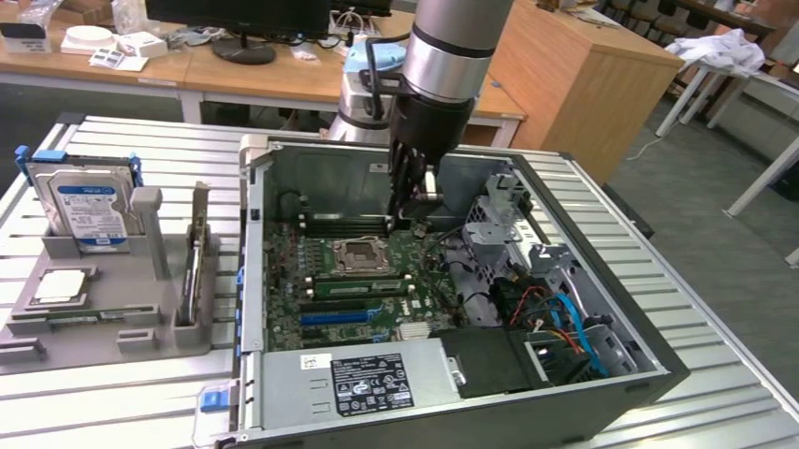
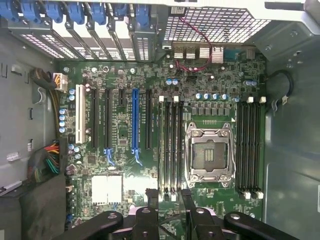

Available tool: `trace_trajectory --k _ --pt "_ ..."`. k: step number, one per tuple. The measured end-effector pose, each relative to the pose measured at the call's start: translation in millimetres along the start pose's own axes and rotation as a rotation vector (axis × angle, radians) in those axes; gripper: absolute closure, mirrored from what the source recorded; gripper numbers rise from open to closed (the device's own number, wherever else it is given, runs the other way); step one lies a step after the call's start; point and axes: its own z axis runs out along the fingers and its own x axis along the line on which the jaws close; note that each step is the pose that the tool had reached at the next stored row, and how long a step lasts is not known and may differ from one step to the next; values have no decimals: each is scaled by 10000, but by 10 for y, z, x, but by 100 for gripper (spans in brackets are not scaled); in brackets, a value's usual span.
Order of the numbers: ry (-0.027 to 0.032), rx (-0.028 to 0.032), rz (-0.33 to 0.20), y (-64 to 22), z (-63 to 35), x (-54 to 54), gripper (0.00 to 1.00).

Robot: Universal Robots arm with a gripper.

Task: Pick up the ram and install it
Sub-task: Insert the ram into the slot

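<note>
Your arm [image 1: 456,19] is a thick matt grey tube, closed by a thin black ring above a polished silver collar [image 1: 440,70]. Behind it you can see a pale blue joint cap [image 1: 358,65], and a thin black cable [image 1: 374,89] loops down beside it. Below the collar the body turns black and narrows into the gripper [image 1: 406,210]. From the wrist view, your gripper [image 2: 169,197] is all black: two flat, square-ended fingers [image 2: 152,200] on curved linkage bars [image 2: 97,225], each joint marked by a round grey pivot screw [image 2: 111,217]
</note>
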Motion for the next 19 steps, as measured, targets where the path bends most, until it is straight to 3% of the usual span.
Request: trace_trajectory --k 19 --pt "-1 0 0 -1 -116 -5 69"
